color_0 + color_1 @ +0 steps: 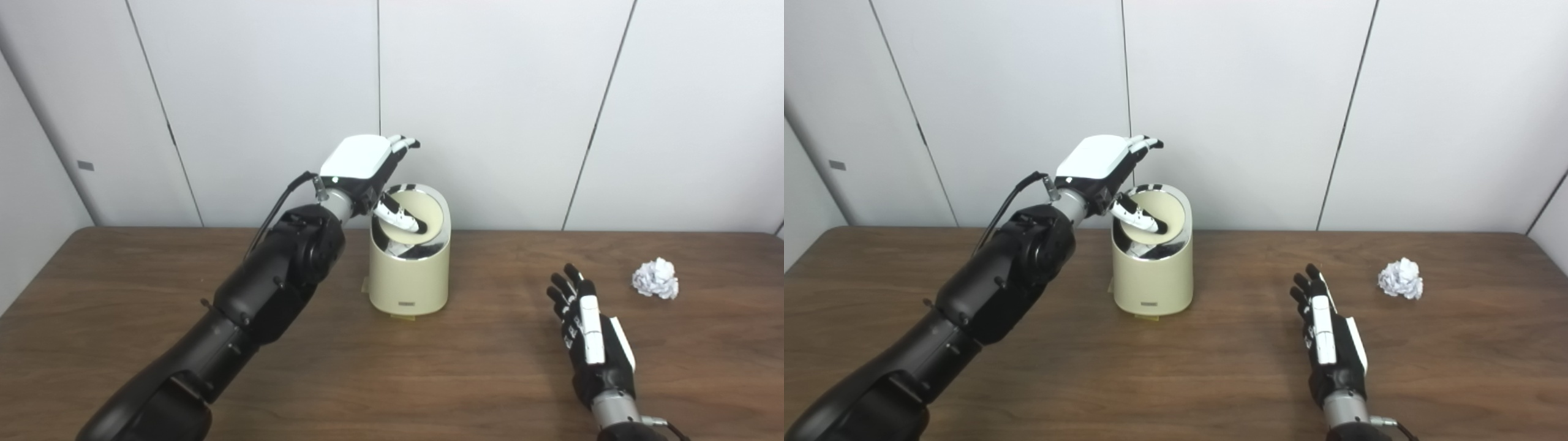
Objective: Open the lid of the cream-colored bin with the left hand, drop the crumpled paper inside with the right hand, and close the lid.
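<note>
No step of three looked done when I checked: my left hand had its thumb at the lid of the cream bin, while the crumpled paper lay on the table (untouched), near my empty, spread right hand.

Both views look from the robot's head, side by side, down and forward across the wooden table toward the panelled wall. The arms enter from the bottom edge, close to the lenses. The right eye view sits slightly to the right, so the cream bin and crumpled paper appear further left there; nearly the whole scene is shared
</note>
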`<move>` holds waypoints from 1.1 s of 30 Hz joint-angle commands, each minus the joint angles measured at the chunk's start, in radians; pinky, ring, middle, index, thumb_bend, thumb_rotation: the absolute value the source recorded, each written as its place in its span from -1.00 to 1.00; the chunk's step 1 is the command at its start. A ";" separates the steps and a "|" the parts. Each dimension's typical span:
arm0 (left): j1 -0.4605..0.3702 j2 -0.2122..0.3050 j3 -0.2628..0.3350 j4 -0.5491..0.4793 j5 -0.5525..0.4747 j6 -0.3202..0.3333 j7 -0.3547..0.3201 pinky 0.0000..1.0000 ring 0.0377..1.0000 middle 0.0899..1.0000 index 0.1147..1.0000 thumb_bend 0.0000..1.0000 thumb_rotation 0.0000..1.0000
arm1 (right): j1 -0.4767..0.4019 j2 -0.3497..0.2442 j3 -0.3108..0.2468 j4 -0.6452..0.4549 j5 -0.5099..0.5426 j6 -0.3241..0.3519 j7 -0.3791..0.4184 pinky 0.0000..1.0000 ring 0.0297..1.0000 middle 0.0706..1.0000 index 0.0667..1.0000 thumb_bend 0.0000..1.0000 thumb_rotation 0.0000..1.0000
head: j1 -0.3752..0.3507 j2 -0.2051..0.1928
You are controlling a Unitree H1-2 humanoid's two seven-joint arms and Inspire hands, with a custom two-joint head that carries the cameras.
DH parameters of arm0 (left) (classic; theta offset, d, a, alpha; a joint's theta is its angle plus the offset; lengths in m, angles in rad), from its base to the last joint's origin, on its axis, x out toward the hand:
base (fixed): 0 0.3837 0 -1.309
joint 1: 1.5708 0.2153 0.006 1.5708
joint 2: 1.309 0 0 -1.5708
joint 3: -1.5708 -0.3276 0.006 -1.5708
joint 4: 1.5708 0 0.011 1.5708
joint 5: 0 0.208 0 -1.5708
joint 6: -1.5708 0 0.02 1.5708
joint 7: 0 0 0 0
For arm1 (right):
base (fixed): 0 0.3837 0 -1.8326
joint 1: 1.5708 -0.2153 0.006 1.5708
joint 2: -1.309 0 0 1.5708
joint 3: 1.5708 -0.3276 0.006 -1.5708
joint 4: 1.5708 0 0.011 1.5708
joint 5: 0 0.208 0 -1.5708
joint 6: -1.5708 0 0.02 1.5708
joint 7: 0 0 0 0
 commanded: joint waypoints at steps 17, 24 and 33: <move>0.074 -0.091 0.273 -0.128 -0.202 0.015 0.024 0.62 0.75 0.76 0.69 0.54 -0.75 | -0.024 -0.016 -0.009 -0.026 0.023 -0.038 0.020 1.00 0.88 0.88 0.95 0.31 0.93 | 0.000 0.002; 0.158 -0.201 0.494 -0.250 -0.437 0.014 0.100 0.49 0.57 0.57 0.60 0.11 -0.56 | -0.017 -0.026 -0.007 -0.040 0.024 -0.025 0.023 1.00 0.88 0.88 0.94 0.29 0.93 | -0.001 0.007; 0.169 -0.154 0.473 -0.254 -0.427 -0.009 0.118 0.60 0.62 0.59 0.62 0.36 -0.81 | -0.018 -0.026 -0.002 -0.040 0.023 -0.023 0.022 1.00 0.87 0.87 0.93 0.30 0.94 | 0.002 0.010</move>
